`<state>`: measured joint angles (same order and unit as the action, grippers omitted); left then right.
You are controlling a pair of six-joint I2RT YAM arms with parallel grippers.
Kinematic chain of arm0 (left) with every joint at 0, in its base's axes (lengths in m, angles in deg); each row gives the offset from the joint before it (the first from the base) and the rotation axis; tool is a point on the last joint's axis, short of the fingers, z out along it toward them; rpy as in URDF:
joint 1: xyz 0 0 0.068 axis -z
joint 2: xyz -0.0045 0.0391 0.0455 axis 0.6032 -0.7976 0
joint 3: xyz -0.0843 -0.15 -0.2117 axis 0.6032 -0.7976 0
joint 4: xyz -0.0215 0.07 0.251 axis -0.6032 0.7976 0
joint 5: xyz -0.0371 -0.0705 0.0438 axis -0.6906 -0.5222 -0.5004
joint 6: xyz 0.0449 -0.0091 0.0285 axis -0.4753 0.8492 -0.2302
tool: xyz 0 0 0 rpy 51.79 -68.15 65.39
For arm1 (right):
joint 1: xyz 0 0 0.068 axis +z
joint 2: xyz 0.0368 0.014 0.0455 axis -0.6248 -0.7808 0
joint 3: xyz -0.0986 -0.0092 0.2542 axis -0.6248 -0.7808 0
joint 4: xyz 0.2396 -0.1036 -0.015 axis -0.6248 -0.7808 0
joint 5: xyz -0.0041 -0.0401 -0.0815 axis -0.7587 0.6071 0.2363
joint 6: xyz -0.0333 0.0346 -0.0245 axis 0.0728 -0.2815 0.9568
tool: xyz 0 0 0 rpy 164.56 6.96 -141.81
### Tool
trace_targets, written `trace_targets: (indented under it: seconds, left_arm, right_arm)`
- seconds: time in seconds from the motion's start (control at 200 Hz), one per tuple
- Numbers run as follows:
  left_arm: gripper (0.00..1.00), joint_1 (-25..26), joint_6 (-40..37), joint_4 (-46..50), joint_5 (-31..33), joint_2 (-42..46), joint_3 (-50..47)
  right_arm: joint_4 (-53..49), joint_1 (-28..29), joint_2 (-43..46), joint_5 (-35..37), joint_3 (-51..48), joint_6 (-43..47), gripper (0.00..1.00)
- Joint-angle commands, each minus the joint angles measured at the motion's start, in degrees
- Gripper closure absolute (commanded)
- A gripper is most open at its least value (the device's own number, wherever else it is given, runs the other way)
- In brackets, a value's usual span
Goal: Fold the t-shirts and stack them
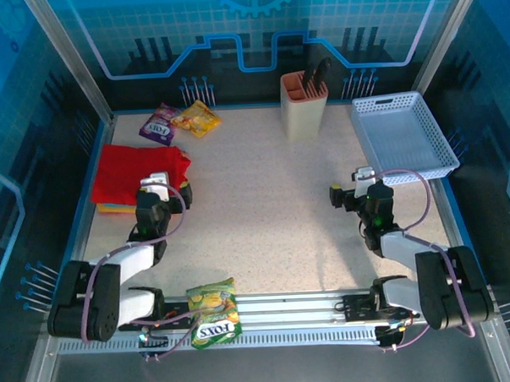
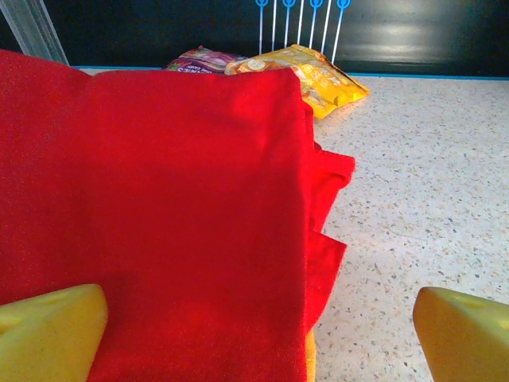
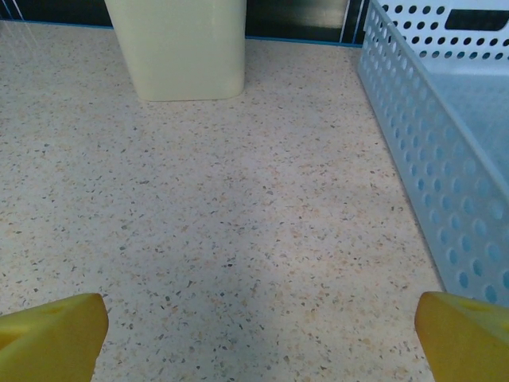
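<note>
Snack packet [image 1: 214, 313] lies on the near rail. Folded red t-shirt [image 1: 140, 171] tops an orange-yellow shirt [image 1: 112, 209] at left, the left gripper [image 2: 258, 318] wide open over its near edge. Right gripper [image 3: 258, 326], also open and empty, sits beside the white basket [image 1: 402, 135].

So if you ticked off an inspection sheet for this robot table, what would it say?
Surface: speckled table, nothing spilled.
Job's things: folded red t-shirt tops a stack at left; orange-yellow cloth edge beneath.
Clutter: purple packet and yellow packet far left, green packet on near rail, cream holder, pale basket.
Grippers: left gripper open over the shirt's near edge; right gripper open above bare table.
Cables: lilac cables loop along both arms.
Surroundings: blue panels, metal frame.
</note>
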<state>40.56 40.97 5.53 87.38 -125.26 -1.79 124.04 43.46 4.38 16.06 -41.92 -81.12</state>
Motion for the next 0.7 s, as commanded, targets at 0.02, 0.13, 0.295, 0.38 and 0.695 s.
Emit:
trace_targets:
  seconds: [0.02, 0.13, 0.295, 0.38, 0.695]
  left_arm:
    - [0.01, -0.39, 0.27, -12.88, 0.42, -5.63, -1.11]
    - [0.01, -0.17, -0.33, -18.6, -0.85, -11.01, -1.3]
    - [0.01, 0.38, -1.29, -24.53, -0.43, -17.76, -1.15]
    - [0.01, 0.38, -0.68, -23.53, 0.74, -17.5, -0.97]
    - [0.01, -0.3, 2.06, -11.49, 5.61, -17.2, 5.32]
  right_arm:
    - [4.55, -1.45, -2.26, -0.85, 2.48, -0.57, 0.0]
    - [8.32, -2.15, -5.16, -2.81, 3.03, -0.61, 0.0]
    - [10.66, -3.27, -9.09, -4.29, 4.23, 0.83, 0.0]
    - [21.82, -4.74, -14.81, -4.88, 1.06, -0.96, 0.0]
    - [13.61, -1.2, -18.13, -1.11, 7.38, 2.15, 0.0]
